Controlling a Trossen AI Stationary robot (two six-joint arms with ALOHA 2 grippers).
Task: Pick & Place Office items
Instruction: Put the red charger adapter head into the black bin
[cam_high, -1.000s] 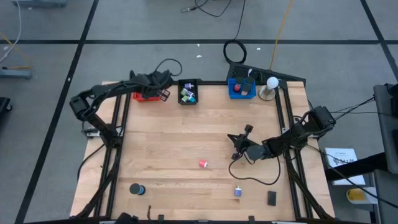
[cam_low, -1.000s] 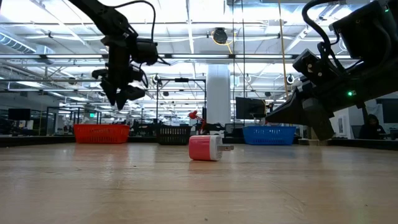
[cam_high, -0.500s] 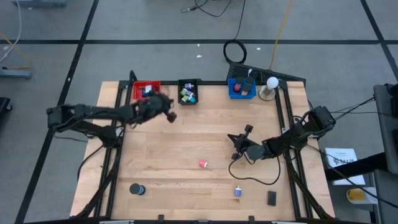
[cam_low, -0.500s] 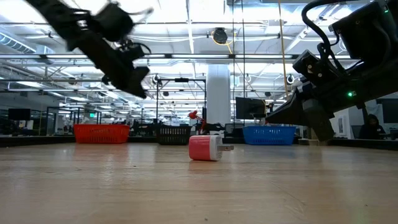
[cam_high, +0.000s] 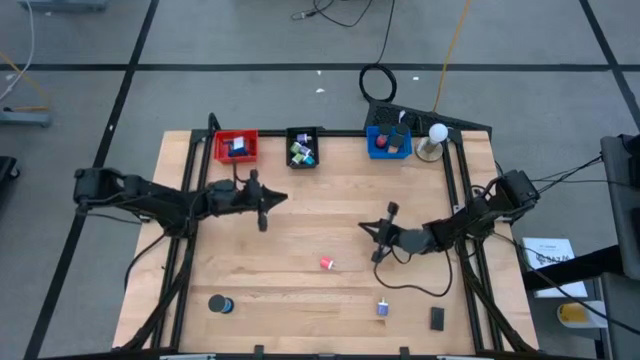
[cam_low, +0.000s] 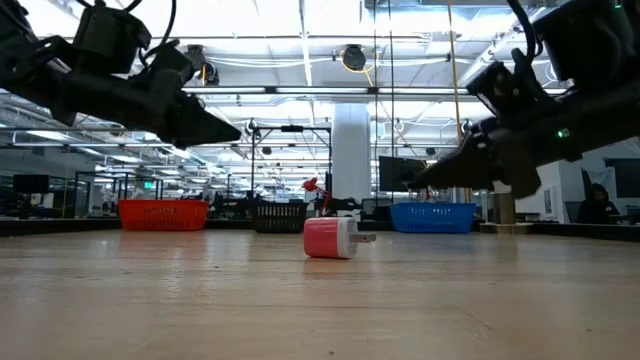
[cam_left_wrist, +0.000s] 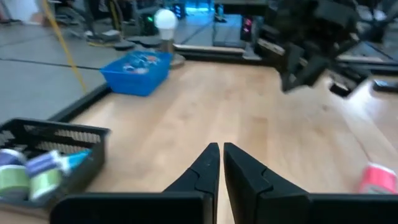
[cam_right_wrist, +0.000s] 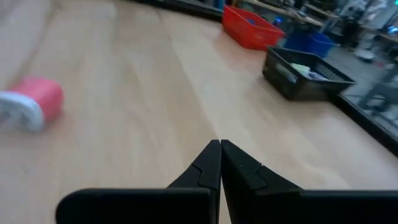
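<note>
Red plug (cam_high: 327, 263) lying on its side mid-surface, near of centre, white prong end visible. Looks light, rigid, rounded body, likely to roll or skid; best pinched across flat sides, fingers clear of prongs. Left hand (cam_high: 263, 207) shut, empty, hovering left of centre. Right hand (cam_high: 376, 231) shut, empty, just right and far of plug. Other small items (cam_high: 383, 308) near edge.
</note>
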